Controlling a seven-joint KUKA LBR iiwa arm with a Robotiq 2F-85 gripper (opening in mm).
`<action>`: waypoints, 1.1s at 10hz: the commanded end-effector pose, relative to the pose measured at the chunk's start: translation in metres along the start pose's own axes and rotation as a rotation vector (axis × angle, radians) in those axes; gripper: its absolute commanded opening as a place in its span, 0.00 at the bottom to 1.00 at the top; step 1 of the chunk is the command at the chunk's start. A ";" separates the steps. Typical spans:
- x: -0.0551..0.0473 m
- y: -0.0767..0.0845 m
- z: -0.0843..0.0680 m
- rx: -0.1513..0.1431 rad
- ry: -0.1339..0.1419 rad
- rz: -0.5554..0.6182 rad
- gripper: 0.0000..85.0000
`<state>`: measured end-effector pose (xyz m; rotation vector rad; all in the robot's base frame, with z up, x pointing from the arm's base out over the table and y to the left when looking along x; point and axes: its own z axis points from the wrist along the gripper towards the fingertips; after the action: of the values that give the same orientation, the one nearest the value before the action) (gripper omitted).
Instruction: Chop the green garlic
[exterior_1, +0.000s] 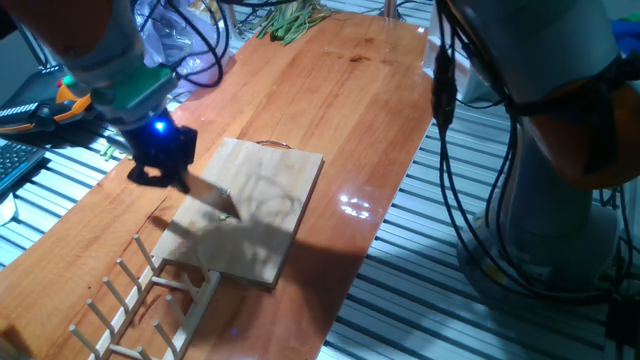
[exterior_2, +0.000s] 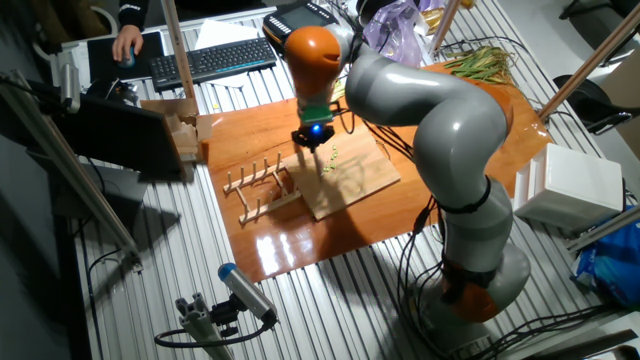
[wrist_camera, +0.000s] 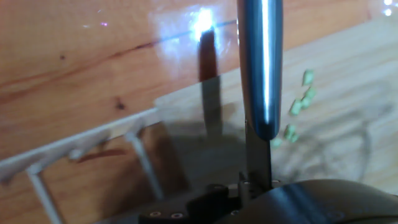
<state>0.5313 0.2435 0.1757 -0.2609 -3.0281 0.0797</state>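
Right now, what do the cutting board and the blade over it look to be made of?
Cutting board: pale unfinished-looking wood, matte, with faint grain. Blade: apparently polished steel, with a bright streak of reflected light down the knife's handle. Green garlic bits lie beside it.

Arm (exterior_2: 440, 110): bulky rounded segments, light grey shell, smooth finish. Orange bands at joints, one near wrist (exterior_2: 312, 48), one low by base (exterior_2: 470, 295). Green ring under wrist. Gripper (exterior_1: 160, 160): black, angular housing, blue light lit on its upper face. Black cables looped along arm and hanging beside base column. Hand view: dark rounded housing (wrist_camera: 311, 205) at bottom edge, small screws on black bracket (wrist_camera: 186, 208). Markings: none legible.
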 end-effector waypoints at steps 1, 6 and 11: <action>0.015 0.071 -0.002 -0.003 -0.004 0.005 0.00; 0.019 0.074 0.002 0.002 -0.017 -0.102 0.00; 0.019 0.074 0.002 -0.019 -0.022 -0.367 0.00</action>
<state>0.5246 0.3192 0.1713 0.0926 -3.0564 0.0220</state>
